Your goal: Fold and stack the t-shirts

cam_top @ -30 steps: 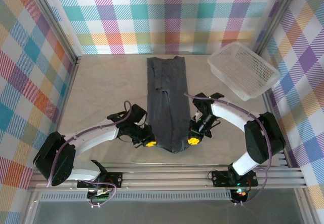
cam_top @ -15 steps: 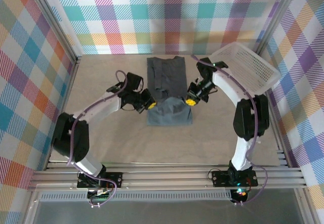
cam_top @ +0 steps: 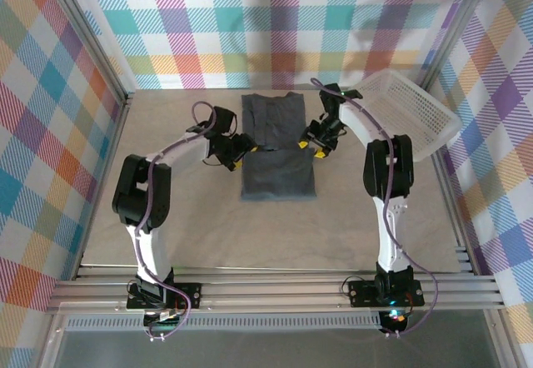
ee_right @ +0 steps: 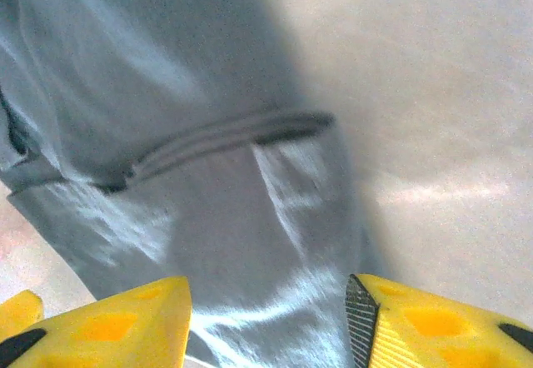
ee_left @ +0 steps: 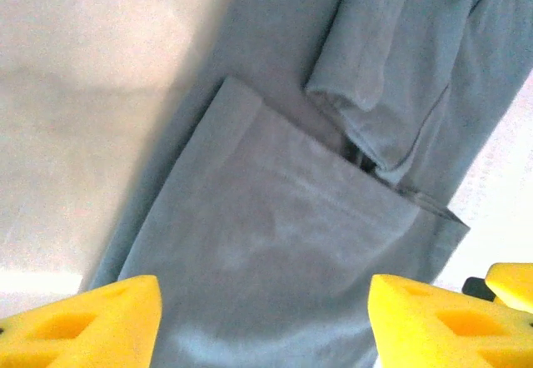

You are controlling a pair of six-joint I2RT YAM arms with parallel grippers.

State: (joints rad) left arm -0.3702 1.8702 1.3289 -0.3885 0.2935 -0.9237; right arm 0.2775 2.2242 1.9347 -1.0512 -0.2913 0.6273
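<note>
One dark slate-grey t-shirt [cam_top: 279, 172] lies at the back middle of the table as a narrow strip. Its near third is doubled over onto the middle third, and the fold's edge crosses at mid-length. My left gripper [cam_top: 236, 148] hovers at the left end of that edge. My right gripper [cam_top: 314, 146] hovers at the right end. In the left wrist view the yellow fingers [ee_left: 83, 322] stand wide apart over the flat cloth [ee_left: 275, 226], gripping nothing. The right wrist view shows the same, with the fingers [ee_right: 433, 326] apart above the folded layer [ee_right: 216, 218].
A white mesh basket [cam_top: 412, 114] sits at the back right, close against my right arm's forearm and tilted. Plaid walls close in the back and both sides. Bare beige tabletop [cam_top: 275, 235] stretches between the shirt and the arm bases.
Both grippers carried the shirt's near end away from the bases and laid it over the middle third. Both jaws then opened and let the cloth go. The right arm moved toward the back, beside the basket.
</note>
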